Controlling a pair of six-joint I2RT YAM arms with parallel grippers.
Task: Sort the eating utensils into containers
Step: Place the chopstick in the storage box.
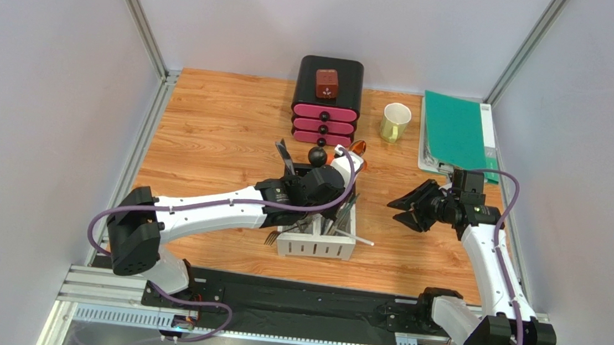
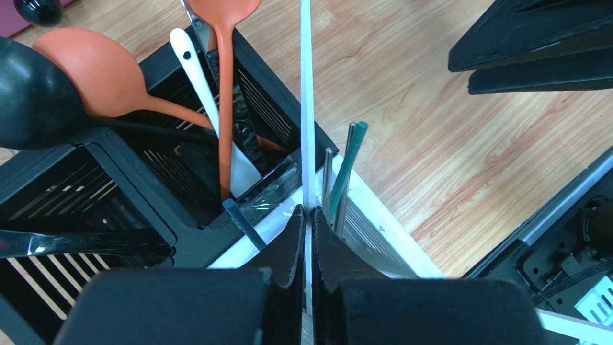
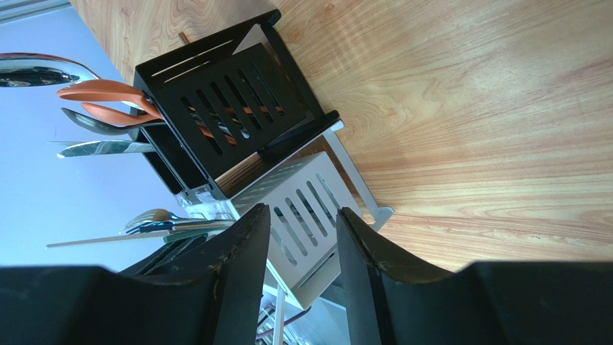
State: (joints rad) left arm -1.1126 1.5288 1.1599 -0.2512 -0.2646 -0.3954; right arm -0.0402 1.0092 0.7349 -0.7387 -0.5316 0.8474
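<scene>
The left gripper (image 2: 308, 215) hung over the caddy (image 1: 316, 245), its jaws pinching a thin white stick (image 2: 307, 108) at the edge of a white compartment. Orange spoons (image 2: 93, 72) and a black spoon (image 2: 29, 93) crowded the black compartment alongside. To the right, well apart from the caddy, the right gripper (image 3: 303, 210) had its jaws spread and empty; beyond stood the drawer box (image 1: 326, 112), mug (image 1: 395, 122) and green folder (image 1: 454, 131).

Arms (image 1: 215, 208) show white links (image 1: 486, 263), black joints (image 1: 136, 241), black pincer fingers (image 3: 237, 280), purple cables (image 1: 94, 222).
</scene>
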